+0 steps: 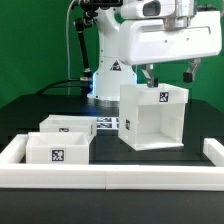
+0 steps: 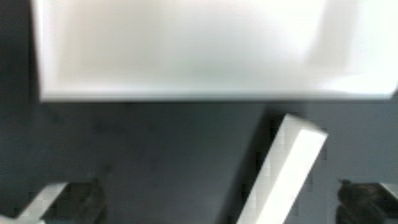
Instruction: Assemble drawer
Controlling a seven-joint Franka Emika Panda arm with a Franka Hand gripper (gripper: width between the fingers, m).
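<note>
The tall white drawer housing (image 1: 152,117) stands upright on the dark table, right of centre in the exterior view, its open side facing the front and a tag on its top edge. Two shallow white trays (image 1: 70,126) (image 1: 58,149) sit one in front of the other at the exterior view's left, apart from the housing. My gripper (image 1: 168,76) hangs just above the housing's top, open and empty. In the wrist view the housing's white top (image 2: 214,50) fills the upper part. My gripper (image 2: 214,200) shows only its two dark fingertips (image 2: 63,200), wide apart with nothing between them.
A low white border wall (image 1: 110,176) runs along the front and both sides of the table. The marker board (image 1: 108,123) lies flat behind the trays. A narrow white strip (image 2: 294,170) crosses the wrist view; I cannot tell what it belongs to.
</note>
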